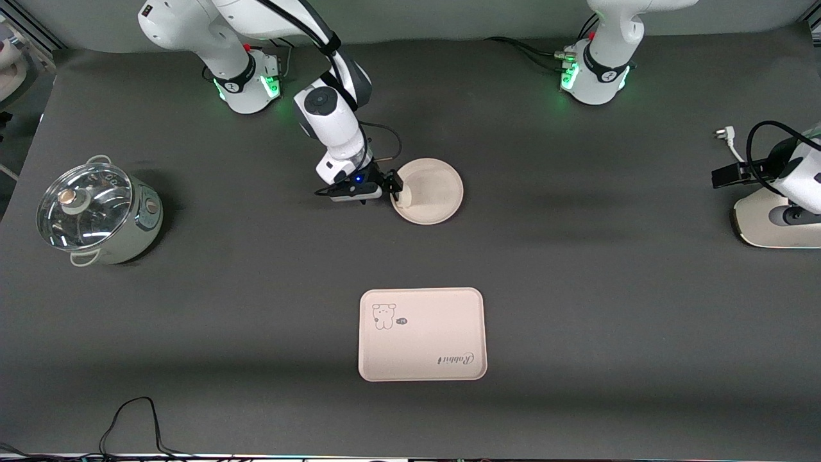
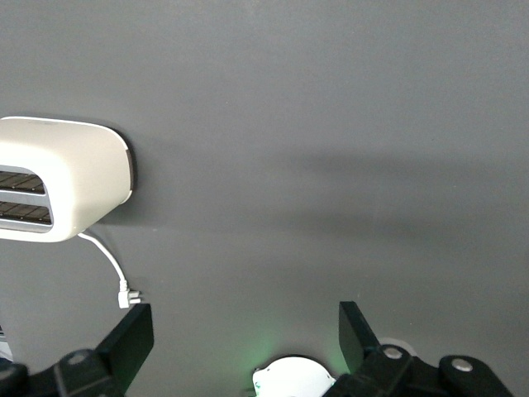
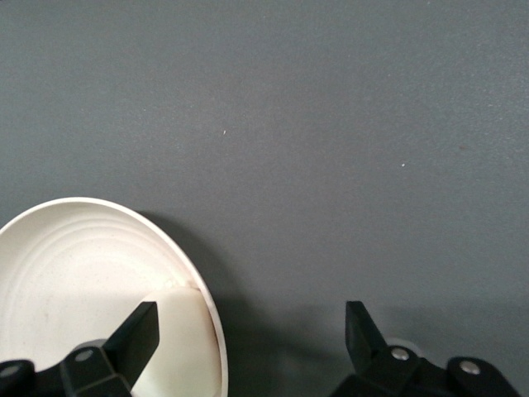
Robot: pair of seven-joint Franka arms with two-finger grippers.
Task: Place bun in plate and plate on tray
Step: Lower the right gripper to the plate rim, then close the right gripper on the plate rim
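Glass-lidded pot point(image 1: 99, 213) toward right arm's end; toaster point(image 2: 62, 178), white plug point(image 1: 725, 135)

Bare surface point(image 1: 545, 308) is lying open between the plate point(image 1: 436, 192) and the tray point(image 1: 421, 334); the right gripper point(image 1: 399, 192) (jaws wide) is crowding the plate's rim, while pot point(image 1: 99, 213) and toaster point(image 1: 770, 221) are sitting at the ends

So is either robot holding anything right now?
Nothing held. The right tool stands open astride the plate rim; the left tool, open, waits over bare table.
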